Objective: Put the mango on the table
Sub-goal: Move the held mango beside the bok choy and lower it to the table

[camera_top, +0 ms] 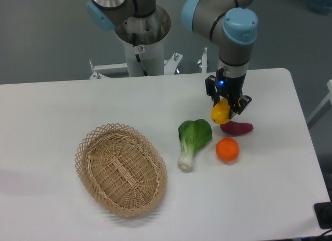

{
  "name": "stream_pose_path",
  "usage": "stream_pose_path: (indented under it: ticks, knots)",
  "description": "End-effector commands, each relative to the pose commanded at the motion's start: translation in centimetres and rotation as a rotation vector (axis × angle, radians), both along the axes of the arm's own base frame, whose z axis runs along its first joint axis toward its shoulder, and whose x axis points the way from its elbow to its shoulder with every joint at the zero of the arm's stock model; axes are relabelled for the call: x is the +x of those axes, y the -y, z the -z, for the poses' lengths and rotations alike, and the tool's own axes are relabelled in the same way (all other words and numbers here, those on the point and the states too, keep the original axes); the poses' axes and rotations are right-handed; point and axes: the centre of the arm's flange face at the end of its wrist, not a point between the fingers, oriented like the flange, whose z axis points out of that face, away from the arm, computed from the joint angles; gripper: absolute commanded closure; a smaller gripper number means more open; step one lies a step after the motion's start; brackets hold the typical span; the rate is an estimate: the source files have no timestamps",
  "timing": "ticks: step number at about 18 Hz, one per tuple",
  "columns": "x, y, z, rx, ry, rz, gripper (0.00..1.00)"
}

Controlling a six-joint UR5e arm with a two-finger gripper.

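The mango (220,112) is a smooth yellow fruit held between the fingers of my gripper (226,107). The gripper is shut on it and holds it, with the white table (62,106) below, at the right of the middle. Whether the mango touches the table I cannot tell. The gripper's body hides the mango's upper part. The mango is just left of and above a purple sweet potato (237,128).
A round orange (227,149) lies in front of the sweet potato. A green bok choy (192,141) lies left of it. An empty woven wicker basket (121,168) sits at the front left. The table's right edge is near.
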Motion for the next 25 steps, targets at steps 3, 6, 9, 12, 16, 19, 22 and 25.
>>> stream_pose_path:
  ticks: [3, 6, 9, 12, 16, 19, 22, 25]
  knots:
    - [0.3, 1.4, 1.5, -0.018, 0.019, 0.070, 0.39]
    - [0.7, 2.0, 3.3, -0.028, 0.033, 0.117, 0.39]
    - [1.1, 3.1, 4.7, -0.036, 0.054, 0.146, 0.39]
    - [1.0, 2.9, 5.4, -0.034, 0.051, 0.148, 0.39]
    - [1.2, 3.0, 6.3, -0.038, 0.067, 0.142, 0.39]
    - [1.2, 2.9, 6.8, -0.038, 0.069, 0.140, 0.39]
    - [1.6, 3.1, 7.2, -0.040, 0.080, 0.137, 0.39]
    - [1.6, 3.0, 7.3, -0.039, 0.081, 0.139, 0.39]
